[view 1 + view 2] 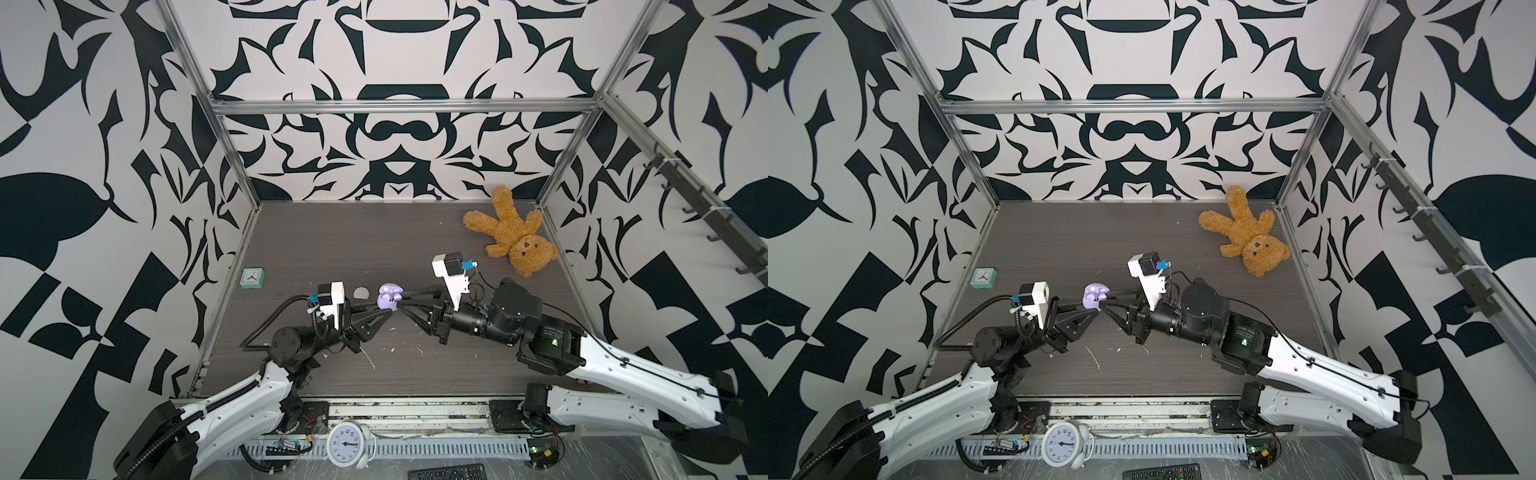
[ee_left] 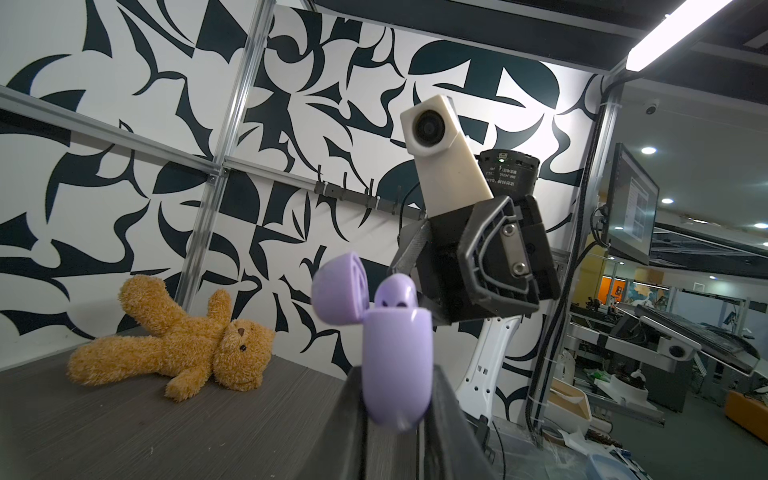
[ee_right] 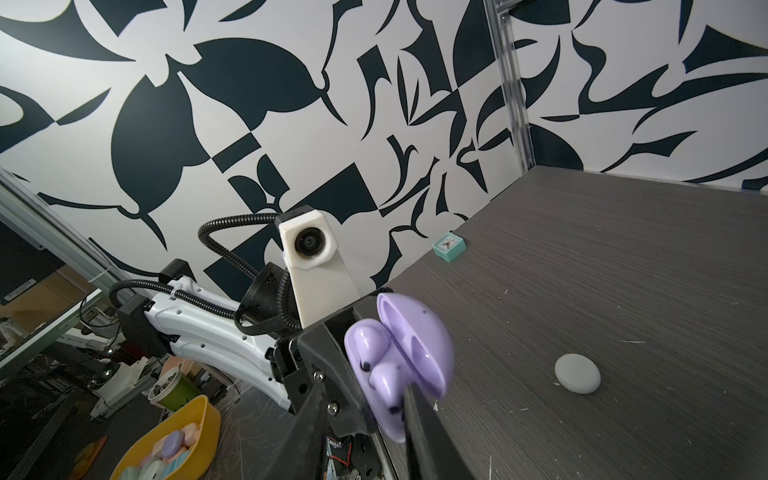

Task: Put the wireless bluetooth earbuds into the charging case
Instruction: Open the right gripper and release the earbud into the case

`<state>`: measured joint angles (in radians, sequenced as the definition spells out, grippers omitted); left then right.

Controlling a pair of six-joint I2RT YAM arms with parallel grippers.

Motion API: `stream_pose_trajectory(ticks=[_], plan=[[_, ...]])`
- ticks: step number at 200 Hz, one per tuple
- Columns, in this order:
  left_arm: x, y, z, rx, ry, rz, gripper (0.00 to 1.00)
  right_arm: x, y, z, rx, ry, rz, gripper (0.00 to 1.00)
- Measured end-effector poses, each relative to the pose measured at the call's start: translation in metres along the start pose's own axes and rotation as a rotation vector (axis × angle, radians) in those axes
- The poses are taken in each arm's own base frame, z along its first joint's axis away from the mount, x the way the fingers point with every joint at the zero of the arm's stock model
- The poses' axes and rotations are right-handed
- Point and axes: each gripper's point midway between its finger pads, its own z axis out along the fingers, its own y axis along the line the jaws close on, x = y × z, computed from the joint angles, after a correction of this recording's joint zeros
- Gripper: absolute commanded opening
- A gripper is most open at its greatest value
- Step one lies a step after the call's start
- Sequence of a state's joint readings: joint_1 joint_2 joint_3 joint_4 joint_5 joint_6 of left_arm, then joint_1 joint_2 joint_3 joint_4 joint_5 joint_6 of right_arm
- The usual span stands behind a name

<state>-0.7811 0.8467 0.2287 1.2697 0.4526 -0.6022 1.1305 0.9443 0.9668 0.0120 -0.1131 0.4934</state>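
Mint alarm clock (image 1: 252,278) sits far left on the surface (image 1: 415,374). The left end effector (image 1: 385,309) is clenched on the open purple charging case (image 1: 388,297), holding it clear of the surface, with both pale purple earbuds (image 3: 371,343) seated inside. A closed pale round case (image 1: 362,292) lies just beside it. The right end effector (image 1: 400,300) has its jaws flanking one earbud; pinching or not, can't tell. Teddy bear (image 1: 509,232) far right.

Purple charging case (image 1: 386,300): lid hinged open, body roughly upright, lifted clear of the table (image 1: 374,232). Two pale purple earbuds (image 3: 368,343) sit side by side in its wells, rounded heads poking out with small black dots showing. Can't tell if they are fully seated. White round case (image 1: 361,292): closed, flat on the table, near the purple one, apart from it.
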Motion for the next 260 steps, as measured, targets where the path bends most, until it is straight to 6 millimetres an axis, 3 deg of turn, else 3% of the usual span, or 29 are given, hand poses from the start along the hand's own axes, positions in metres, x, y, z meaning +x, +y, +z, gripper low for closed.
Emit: stream_pose_trajectory(ticks=[65,100,113,142,172,203,234,260], plan=[[0.0,0.0,0.0,0.0,0.0,0.0,0.0,0.001,-0.013,-0.001,0.071,-0.004,-0.017,0.36],[0.0,-0.001,0.0,0.002,0.001,0.0,0.0,0.004,-0.02,-0.006,0.111,0.008,-0.047,0.62],[0.0,-0.001,0.0,0.005,0.002,0.0,0.0,-0.003,-0.015,-0.014,0.099,-0.016,-0.061,0.76],[0.002,-0.003,0.0,0.014,0.01,-0.002,0.0,-0.015,0.001,-0.025,0.038,-0.044,-0.067,0.94],[0.005,-0.003,0.0,0.021,0.025,-0.011,0.0,-0.014,0.014,-0.013,-0.028,-0.004,-0.041,0.96],[0.007,-0.004,0.0,0.031,0.034,-0.019,0.0,0.0,0.001,0.008,0.001,0.062,-0.003,0.96],[0.009,-0.007,0.001,0.042,0.038,-0.023,0.0,0.001,-0.013,0.011,0.039,0.067,0.032,0.97],[0.009,-0.007,0.001,0.044,0.039,-0.025,0.0,-0.004,-0.009,0.01,0.0,0.062,0.059,0.92]])
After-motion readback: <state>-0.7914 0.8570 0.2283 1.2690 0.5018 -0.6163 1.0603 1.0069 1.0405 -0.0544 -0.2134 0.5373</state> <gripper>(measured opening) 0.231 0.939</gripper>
